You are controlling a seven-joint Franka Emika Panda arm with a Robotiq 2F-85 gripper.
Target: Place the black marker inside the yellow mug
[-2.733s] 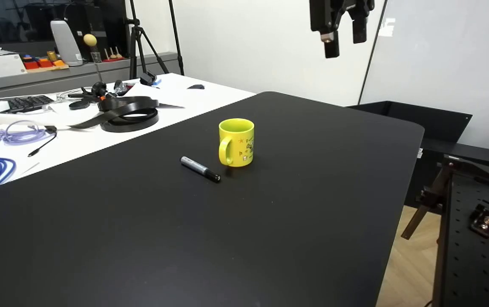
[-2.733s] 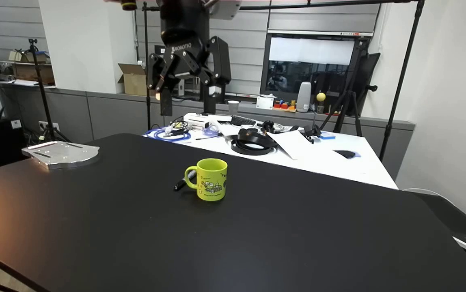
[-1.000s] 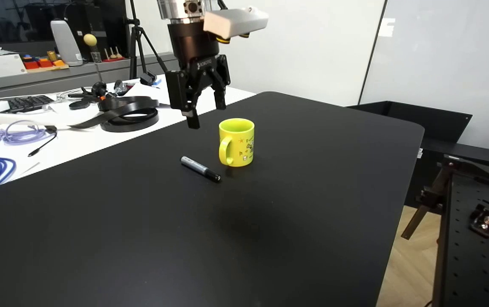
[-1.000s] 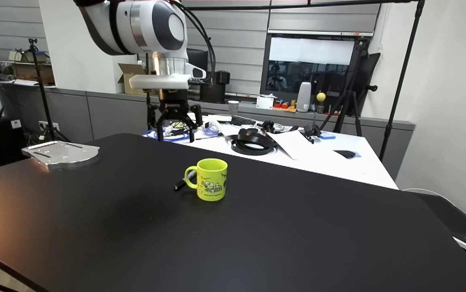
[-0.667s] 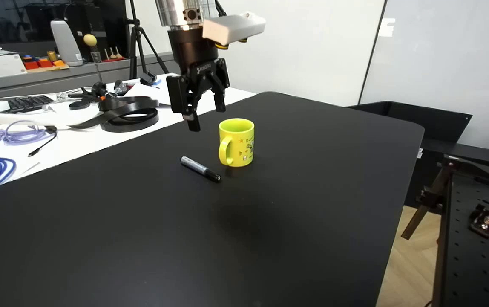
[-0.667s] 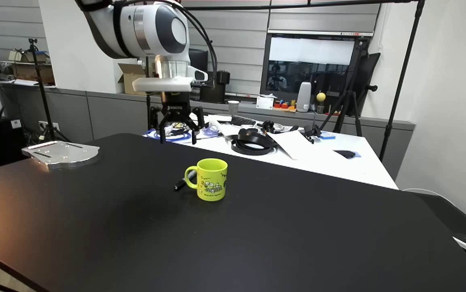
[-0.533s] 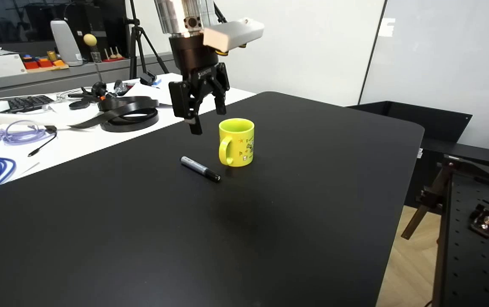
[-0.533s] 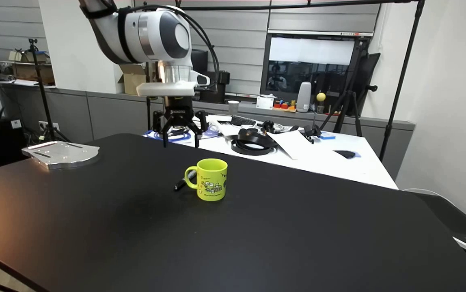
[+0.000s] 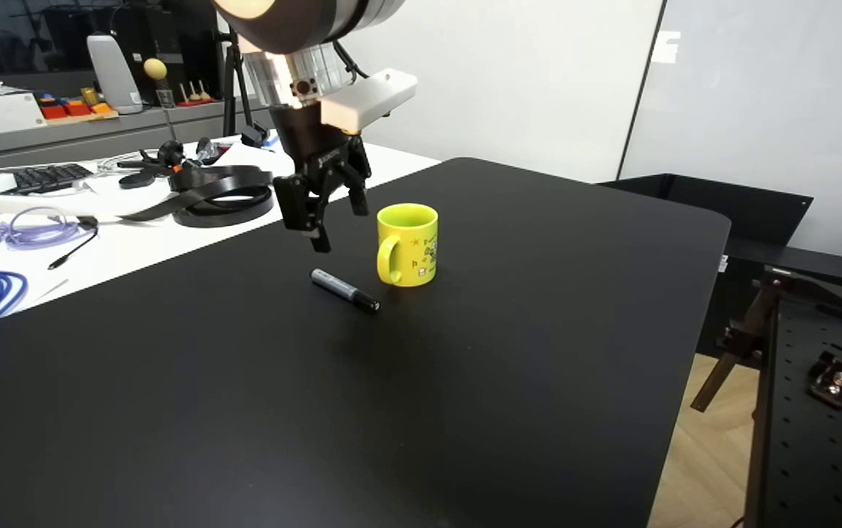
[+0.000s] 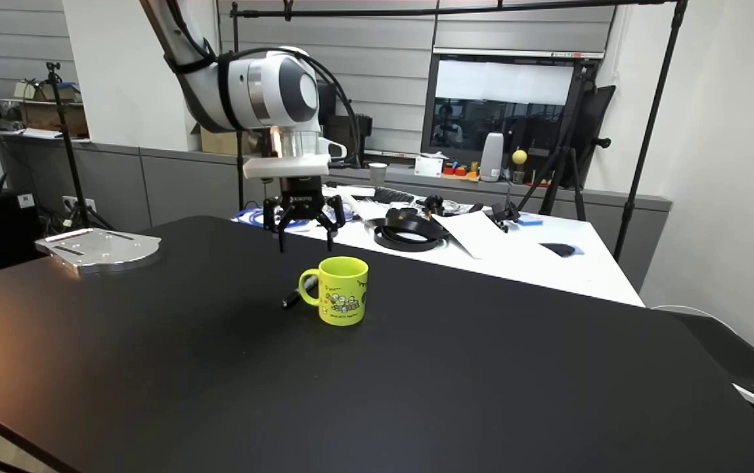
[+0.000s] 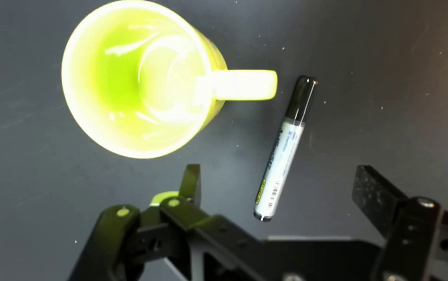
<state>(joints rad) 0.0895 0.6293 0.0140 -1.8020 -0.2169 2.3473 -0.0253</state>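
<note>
Hovering above the black tabletop (image 9: 509,411), the jaws stand spread wide apart, their fingertips (image 11: 193,183) pointing down and raised off the surface in both exterior views. In the wrist view the pale barrel end of the black marker (image 11: 284,149) shows in the gap between them, while its black cap (image 11: 301,99) reaches up the frame beyond the tips. The marker lies flat on the tabletop, apart from the jaws, with the cap near the handle (image 11: 247,85) of the yellow mug (image 9: 408,248) and a strip of tabletop between the two. The mug stands upright, its handle turned toward the marker and its side marked with dark printing. Above the jaws, a white block (image 10: 285,166) sits at the wrist of the white and grey arm (image 10: 272,92). Farther out, a silver metal plate (image 10: 100,249) lies at an edge of the tabletop in an exterior view. Alongside the black one, a white tabletop (image 10: 548,276) carries a coiled black strap (image 9: 227,215) and a keyboard (image 9: 50,177).
</note>
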